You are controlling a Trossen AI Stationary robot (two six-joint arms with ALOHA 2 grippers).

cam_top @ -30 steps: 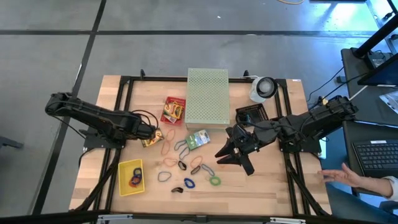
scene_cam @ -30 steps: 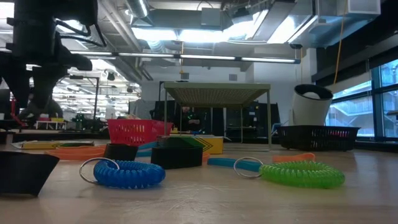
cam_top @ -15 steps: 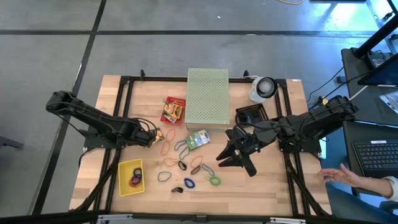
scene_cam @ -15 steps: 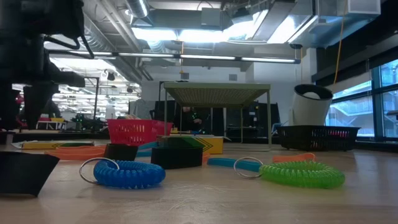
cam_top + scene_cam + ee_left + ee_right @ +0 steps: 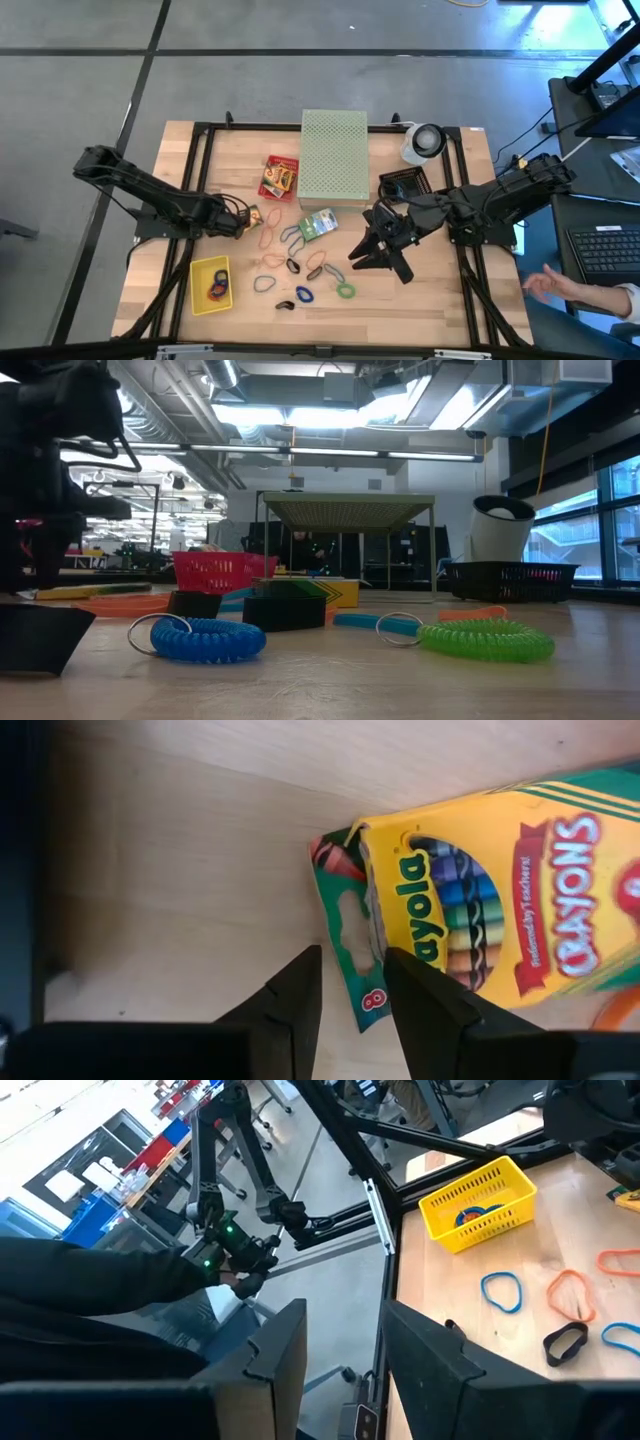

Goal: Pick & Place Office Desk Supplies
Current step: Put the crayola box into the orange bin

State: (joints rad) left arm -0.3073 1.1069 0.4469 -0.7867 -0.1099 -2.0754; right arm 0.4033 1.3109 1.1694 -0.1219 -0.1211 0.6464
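High view: left pincer (image 5: 238, 221) low over the desk (image 5: 440, 300), at the crayon box (image 5: 247, 219) left of the loose rubber-band loops (image 5: 300, 262). Right pincer (image 5: 375, 252) hanging right of the loops, fingers spread, nothing between.

Low view: blue coil (image 5: 207, 639) and green coil (image 5: 486, 639) lying apart in front.

Left wrist view: fingers slightly parted astride the box's end flap, closing on it.

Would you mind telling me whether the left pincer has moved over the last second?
Yes. The left pincer has come down toward the tabletop, with hardly any sideways movement, and now sits at the crayon box.
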